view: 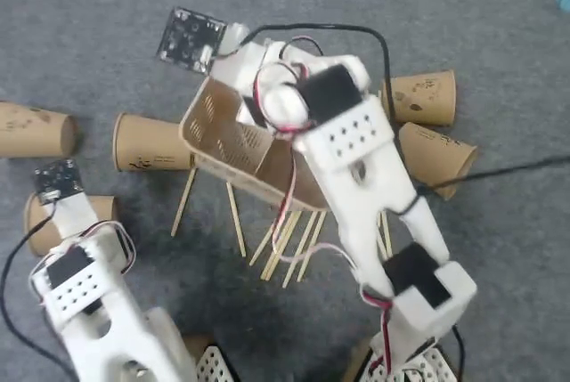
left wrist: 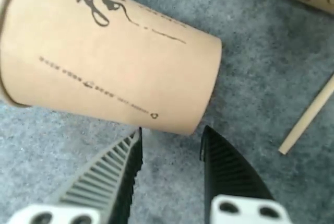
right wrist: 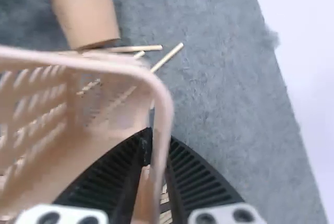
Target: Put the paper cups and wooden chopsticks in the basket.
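Note:
The beige slatted basket (view: 218, 137) hangs tilted above the carpet, and my right gripper (right wrist: 154, 136) is shut on its rim (right wrist: 164, 106). In the high view that gripper (view: 248, 108) is at the basket's far side. Several wooden chopsticks (view: 287, 239) lie fanned out below the basket. My left gripper (left wrist: 171, 132) stands open just short of a paper cup (left wrist: 112, 59) that lies on its side; this cup (view: 71, 215) is at the lower left. Four more cups lie around: two at the left (view: 36, 130) (view: 151, 142) and two at the right (view: 420, 97) (view: 438, 158).
Grey carpet (view: 499, 248) covers the table. Single chopsticks (view: 184, 201) (view: 235, 219) lie left of the bundle. The right arm's white links (view: 374, 186) cross above the chopsticks. The right wrist view has a cup (right wrist: 78, 10) and chopsticks (right wrist: 156, 51) beyond the basket.

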`<state>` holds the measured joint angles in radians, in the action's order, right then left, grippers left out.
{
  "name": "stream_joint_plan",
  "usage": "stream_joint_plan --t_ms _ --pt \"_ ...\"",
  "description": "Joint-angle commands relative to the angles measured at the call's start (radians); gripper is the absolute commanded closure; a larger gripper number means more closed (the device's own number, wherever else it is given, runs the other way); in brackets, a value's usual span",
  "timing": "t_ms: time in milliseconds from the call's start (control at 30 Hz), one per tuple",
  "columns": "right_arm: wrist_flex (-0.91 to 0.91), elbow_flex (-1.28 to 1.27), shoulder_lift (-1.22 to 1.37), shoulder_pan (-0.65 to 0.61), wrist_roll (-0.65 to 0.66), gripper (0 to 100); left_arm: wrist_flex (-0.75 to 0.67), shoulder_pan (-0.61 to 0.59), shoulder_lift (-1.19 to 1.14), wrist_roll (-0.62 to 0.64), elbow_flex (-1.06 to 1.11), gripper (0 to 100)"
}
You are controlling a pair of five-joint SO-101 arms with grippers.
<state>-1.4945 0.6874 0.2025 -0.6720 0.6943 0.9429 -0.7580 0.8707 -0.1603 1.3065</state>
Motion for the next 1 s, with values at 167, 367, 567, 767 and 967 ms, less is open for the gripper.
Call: stream_joint_plan --t_ms 167,367,567,767,967 --pt "0.127 0.063 0.114 0.062 0.011 98.8 -0.02 -0.008 0.015 0.017 -0.024 82" --pt "0.119 0.068 0.131 0.071 0.008 80.9 -0.02 -0.006 0.014 0.017 -0.022 82" --pt "0.07 0.25 0.133 0.073 0.006 78.0 -0.02 -0.006 0.014 0.017 -0.022 82" --pt "-0.064 0.534 0.143 0.094 -0.121 79.7 -0.02 -0.006 0.012 0.015 -0.022 82" --pt "-0.209 0.555 0.107 0.16 -0.358 80.0 -0.02 -0.006 0.011 0.014 -0.022 82"
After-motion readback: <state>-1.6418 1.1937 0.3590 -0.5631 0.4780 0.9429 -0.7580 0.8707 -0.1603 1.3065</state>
